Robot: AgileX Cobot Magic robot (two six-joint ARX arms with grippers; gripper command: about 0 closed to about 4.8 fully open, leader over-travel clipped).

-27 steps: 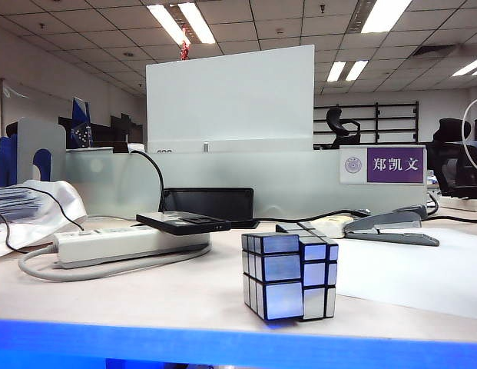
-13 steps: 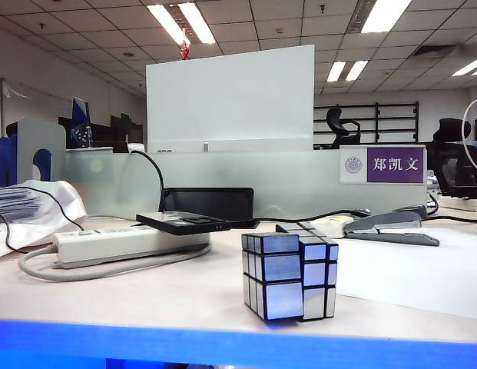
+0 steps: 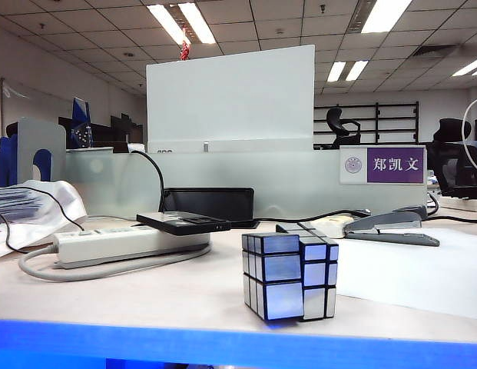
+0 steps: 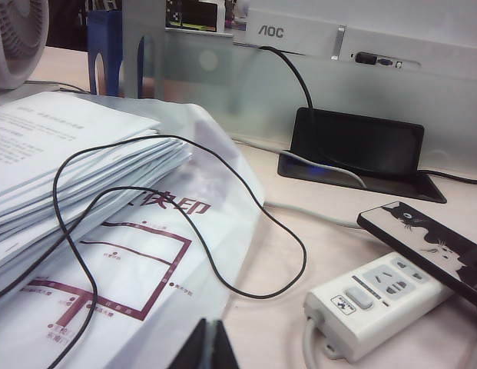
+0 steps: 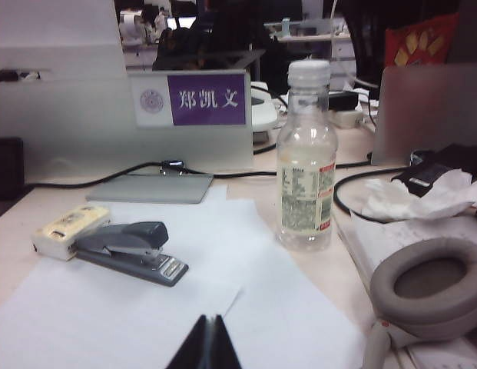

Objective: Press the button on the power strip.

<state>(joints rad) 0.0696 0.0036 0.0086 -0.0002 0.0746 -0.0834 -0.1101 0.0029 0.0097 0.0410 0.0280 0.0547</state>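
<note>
Desk [image 3: 184, 296]: carrying everything.
Power strip [image 3: 127, 242]: lying left of the mirror cube [image 3: 288, 273]; you are judging it rigid, light, liable to slide.
Button [image 4: 359, 298]: you are not pressing here yet.
Left tool [image 4: 210, 347]: fingertips meeting, hovering near the strip.
Right tool [image 5: 207, 344]: fingertips meeting, over paper, well apart.

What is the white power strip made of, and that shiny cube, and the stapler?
The power strip looks like smooth off-white plastic with a dull sheen and a grey button. The cube seems plastic with mirror-like silver faces that reflect the light; black shows at the seams. The stapler looks like dark grey plastic with a shiny metal front. The left gripper and right gripper both look shut, touching nothing.
</note>
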